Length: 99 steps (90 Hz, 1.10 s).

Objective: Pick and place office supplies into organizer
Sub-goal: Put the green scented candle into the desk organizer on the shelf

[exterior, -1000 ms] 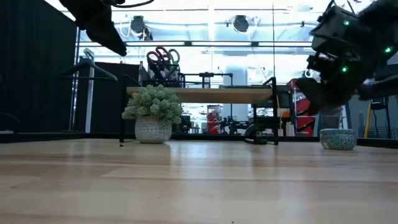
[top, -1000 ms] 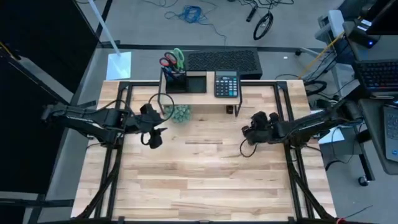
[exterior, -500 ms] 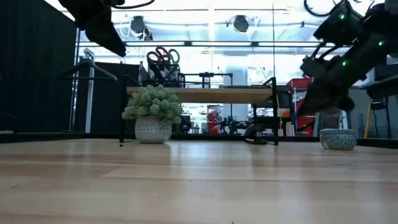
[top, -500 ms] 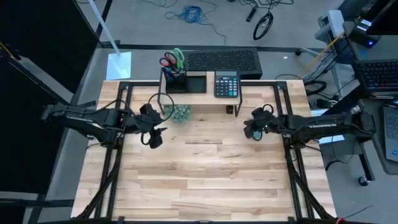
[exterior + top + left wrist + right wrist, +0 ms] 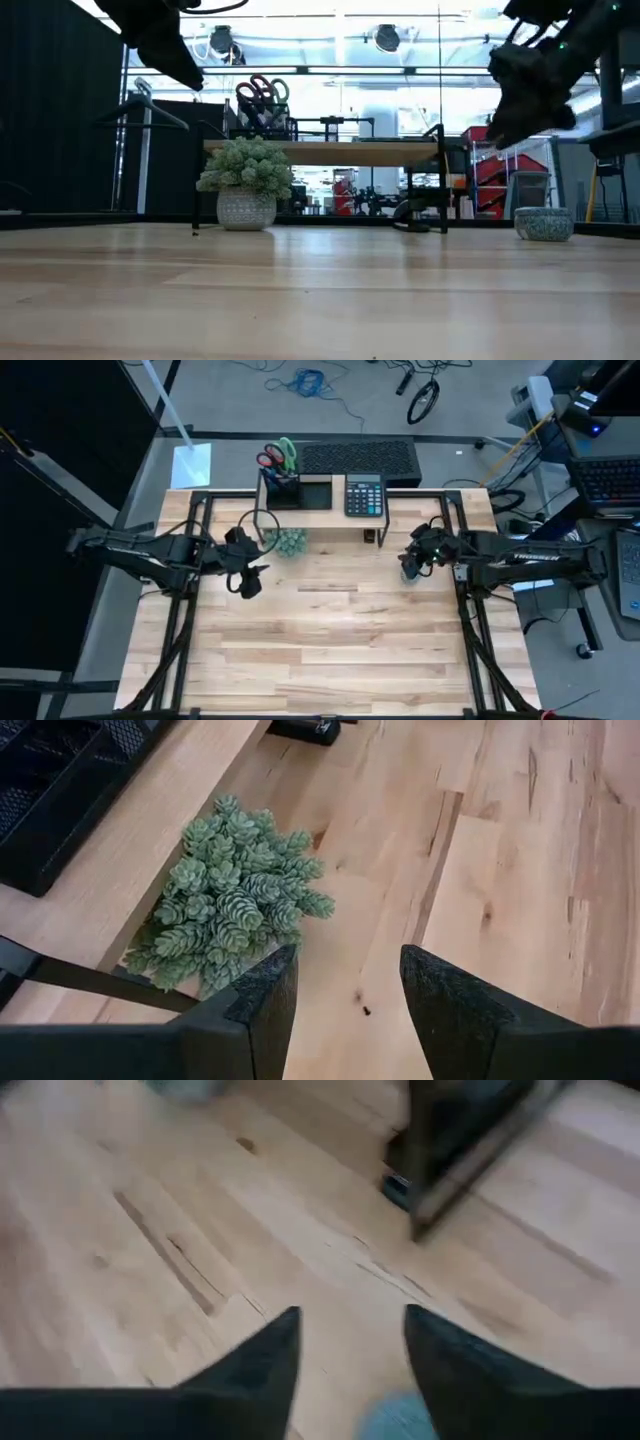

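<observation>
The black organizer [image 5: 298,491] stands on the wooden riser shelf [image 5: 325,510] at the far side. Green-handled scissors [image 5: 288,452] and red-handled scissors [image 5: 268,459] stick up out of its pen cup, handles on top; they also show in the low view [image 5: 262,93]. My left gripper [image 5: 248,576] hovers open near the plant, nothing between its fingers [image 5: 345,990]. My right gripper [image 5: 413,563] hangs above the table's right part, open and empty [image 5: 350,1345].
A fuzzy green ball plant [image 5: 290,542] in a pot stands under the shelf's near edge. A black calculator [image 5: 364,494] lies on the shelf. A small dark object [image 5: 370,536] sits below it. A speckled bowl [image 5: 545,222] stands at the right. Bare wood fills the near half.
My right gripper has risen and gone a little toward the table's far edge, its arm swinging level across the right side.
</observation>
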Motion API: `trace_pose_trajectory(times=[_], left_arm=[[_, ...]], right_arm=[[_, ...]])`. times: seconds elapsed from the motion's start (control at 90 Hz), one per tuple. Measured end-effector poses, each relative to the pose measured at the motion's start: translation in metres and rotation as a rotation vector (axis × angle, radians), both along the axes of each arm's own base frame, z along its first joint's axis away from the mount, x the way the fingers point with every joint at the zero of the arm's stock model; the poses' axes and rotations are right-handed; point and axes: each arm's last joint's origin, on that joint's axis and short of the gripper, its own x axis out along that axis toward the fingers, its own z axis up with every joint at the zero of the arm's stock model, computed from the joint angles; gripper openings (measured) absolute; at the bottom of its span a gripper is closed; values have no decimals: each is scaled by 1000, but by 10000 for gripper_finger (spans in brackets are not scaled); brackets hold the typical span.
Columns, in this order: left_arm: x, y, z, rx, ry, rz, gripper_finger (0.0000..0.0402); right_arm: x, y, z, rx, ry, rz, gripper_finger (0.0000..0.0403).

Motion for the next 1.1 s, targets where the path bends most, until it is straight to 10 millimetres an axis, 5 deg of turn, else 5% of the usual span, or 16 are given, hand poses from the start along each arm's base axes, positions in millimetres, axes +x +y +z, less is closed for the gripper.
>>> trace_pose_trajectory(times=[0.156,0.3,1.1], left_arm=[[0,0,0,-1,-4,0,167],[0,0,0,-2,-4,2,167],[0,0,0,1,0,-1,167]], right_arm=[[-10,-4,2,54,158,-69,306],[-10,-3,-4,173,204,-111,345],[40,1,-50,212,449,-70,351]])
